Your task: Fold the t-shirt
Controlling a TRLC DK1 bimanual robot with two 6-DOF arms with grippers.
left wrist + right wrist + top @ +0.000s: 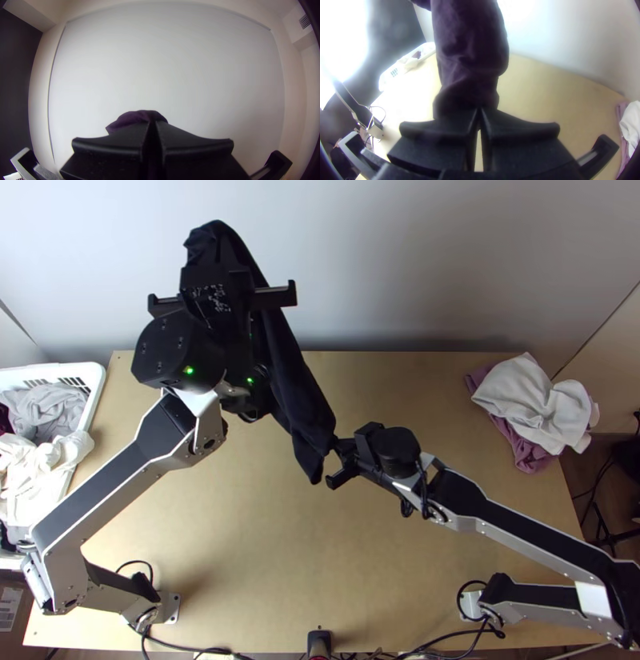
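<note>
The dark t-shirt hangs bunched and lengthwise from my left gripper, which is raised high over the back of the table. In the left wrist view a fold of the shirt pokes out beyond my left gripper, shut on it. My right gripper is at the shirt's lower end, above the middle of the table. The right wrist view has the shirt hanging down to my right gripper, whose fingers are closed on its lower part. Which part of the shirt each holds cannot be told.
A white basket with light and dark clothes stands at the table's left. White cloth lies over mauve cloth at the back right. Bare wood of the table shows in front of the grippers, with cables along the near edge.
</note>
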